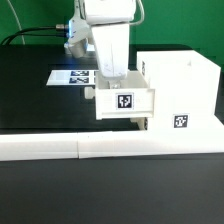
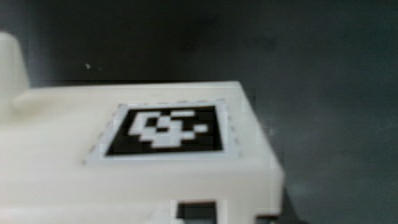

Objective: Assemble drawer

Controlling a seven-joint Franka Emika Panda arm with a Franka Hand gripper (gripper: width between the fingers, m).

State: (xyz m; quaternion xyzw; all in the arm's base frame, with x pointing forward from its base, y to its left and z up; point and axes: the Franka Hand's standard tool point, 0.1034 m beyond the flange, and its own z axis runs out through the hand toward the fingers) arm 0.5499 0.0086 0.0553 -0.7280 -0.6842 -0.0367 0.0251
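In the exterior view the white arm [image 1: 108, 30] comes down from the top centre of the frame, and its gripper [image 1: 112, 82] sits right above a small white tray [image 1: 125, 104] at the middle of the picture. The tray shows a black-and-white square tag [image 1: 125, 100] on the face toward the camera. The jaws are hidden behind the arm's housing and the tray's top edge, so I cannot tell whether they are wide, narrow or holding the tray.

The tray lies against the exterior view's left side of the large cube-like casing [image 1: 185, 90], which stands at the right centre of the frame and carries its own tag [image 1: 181, 122] low on its front. Whether the tray is partly inside the casing or only touching it is unclear.

Behind the tray, at the upper left of centre, the marker board [image 1: 72, 76] lies flat on the dark table [image 1: 30, 100]. A long low white bar [image 1: 110, 148] runs across the frame below the tray and casing.

The wrist view, blurred, shows a white surface with a tag [image 2: 167, 130] filling the lower left, and the dark table to the right.
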